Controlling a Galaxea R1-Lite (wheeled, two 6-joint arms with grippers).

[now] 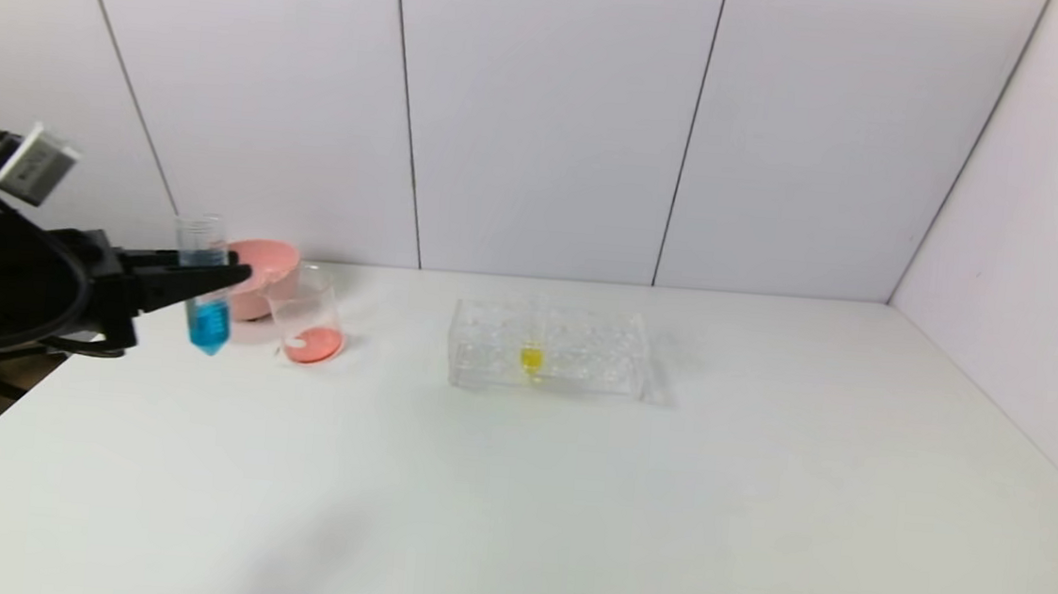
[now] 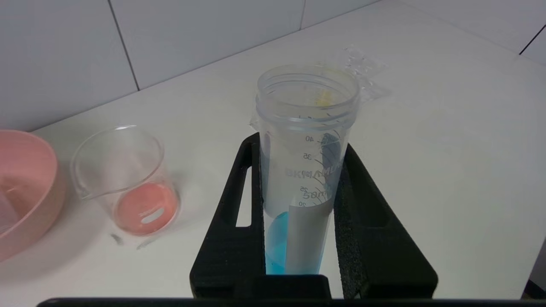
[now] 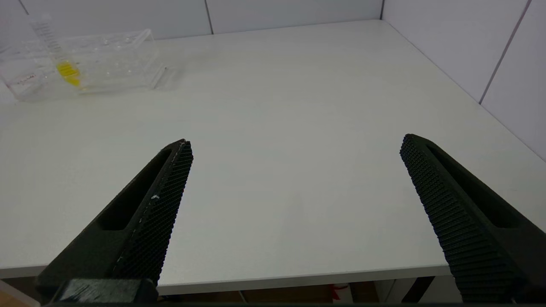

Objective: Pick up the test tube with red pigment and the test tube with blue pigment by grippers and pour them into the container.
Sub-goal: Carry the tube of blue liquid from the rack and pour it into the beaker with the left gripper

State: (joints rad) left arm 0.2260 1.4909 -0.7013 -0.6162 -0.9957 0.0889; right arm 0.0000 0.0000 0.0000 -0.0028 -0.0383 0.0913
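Observation:
My left gripper (image 1: 233, 276) is shut on the test tube with blue pigment (image 1: 207, 309) and holds it upright above the table, just left of the container (image 1: 305, 322). In the left wrist view the tube (image 2: 305, 128) stands between the two black fingers (image 2: 239, 200), open top up, blue liquid in its lower end. The container (image 2: 123, 170) is a clear beaker with orange-red liquid at its bottom. The test tube with red pigment is not in view. My right gripper (image 3: 296, 140) is open and empty over the table's front edge, outside the head view.
A round pink bowl (image 1: 262, 267) stands right behind the beaker, near the back wall. A clear rectangular rack (image 1: 582, 348) sits mid-table and holds a tube with yellow liquid (image 1: 531, 359); the rack also shows in the right wrist view (image 3: 106, 59).

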